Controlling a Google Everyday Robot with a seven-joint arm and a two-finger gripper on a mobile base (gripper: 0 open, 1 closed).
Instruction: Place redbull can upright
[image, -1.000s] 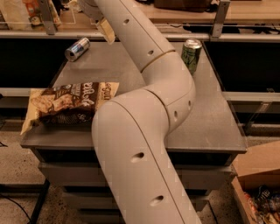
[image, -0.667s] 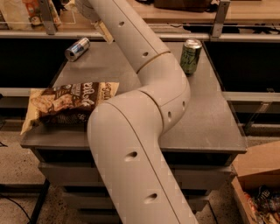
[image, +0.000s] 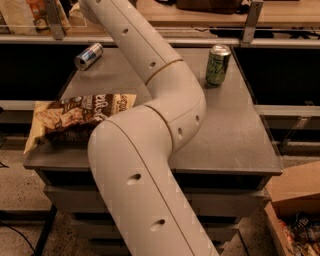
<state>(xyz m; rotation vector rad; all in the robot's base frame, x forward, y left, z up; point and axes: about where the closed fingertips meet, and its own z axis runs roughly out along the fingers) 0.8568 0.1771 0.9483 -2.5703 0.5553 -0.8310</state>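
The redbull can (image: 88, 56), slim and silver-and-blue, lies on its side at the far left corner of the grey table (image: 235, 135), its shiny end toward me. My white arm (image: 150, 125) rises from the bottom centre, bends over the table and runs up to the top left. The gripper is out of view behind my forearm, above and a little right of the can.
A wider green can (image: 218, 65) stands upright at the far right of the table. A brown-and-cream snack bag (image: 75, 120) lies at the left front edge. A shelf rail runs behind the table. A cardboard box (image: 295, 210) sits on the floor at the right.
The arm has swung left and farther toward the back left, its elbow shifting left. The cans and the bag have not moved.
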